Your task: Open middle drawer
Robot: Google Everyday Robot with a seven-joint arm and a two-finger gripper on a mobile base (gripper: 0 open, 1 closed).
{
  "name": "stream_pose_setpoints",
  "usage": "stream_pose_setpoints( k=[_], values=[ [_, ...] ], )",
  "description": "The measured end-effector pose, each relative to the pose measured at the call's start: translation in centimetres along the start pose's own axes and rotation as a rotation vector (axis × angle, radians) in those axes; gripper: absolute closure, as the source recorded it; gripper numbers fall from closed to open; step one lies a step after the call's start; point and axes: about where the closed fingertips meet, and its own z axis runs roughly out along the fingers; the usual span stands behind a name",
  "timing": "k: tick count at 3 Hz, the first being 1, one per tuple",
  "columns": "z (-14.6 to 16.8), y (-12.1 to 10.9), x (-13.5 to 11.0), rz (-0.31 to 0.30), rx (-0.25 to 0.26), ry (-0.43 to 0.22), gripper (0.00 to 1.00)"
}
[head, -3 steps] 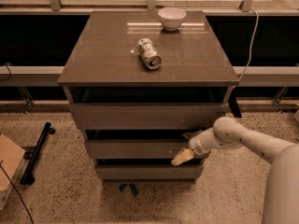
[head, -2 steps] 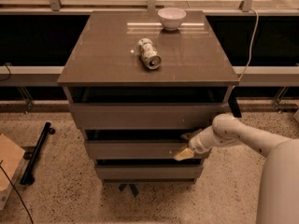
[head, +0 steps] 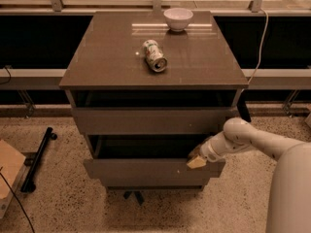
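The middle drawer (head: 141, 172) is the grey-brown flat front second from the top of the cabinet (head: 204, 62). It stands pulled out toward me, with a dark gap open behind its top edge. My gripper (head: 197, 162) is at the right end of that top edge, touching the drawer front, and the white arm (head: 252, 140) reaches in from the right. The top drawer (head: 146, 121) above sits a little way out. The bottom drawer is mostly hidden under the middle one.
A tipped-over can (head: 154, 56) and a white bowl (head: 178, 18) rest on the cabinet top. A black pole (head: 38, 160) and a cardboard box (head: 7, 174) lie on the floor at left. A cable (head: 263, 30) hangs at the back right.
The middle drawer has slid further out toward me, and the gap behind its front is wider. My gripper has moved with it, staying on its right top edge.
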Motion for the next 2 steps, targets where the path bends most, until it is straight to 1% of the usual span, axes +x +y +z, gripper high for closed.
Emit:
stream_pose_setpoints(
  k=[1,2],
  values=[
    [-1.5,2.8,0.8,0.004,-0.021,0.044,0.86],
    [-1.7,3.9,0.9,0.001,-0.034,0.055,0.62]
  ],
)
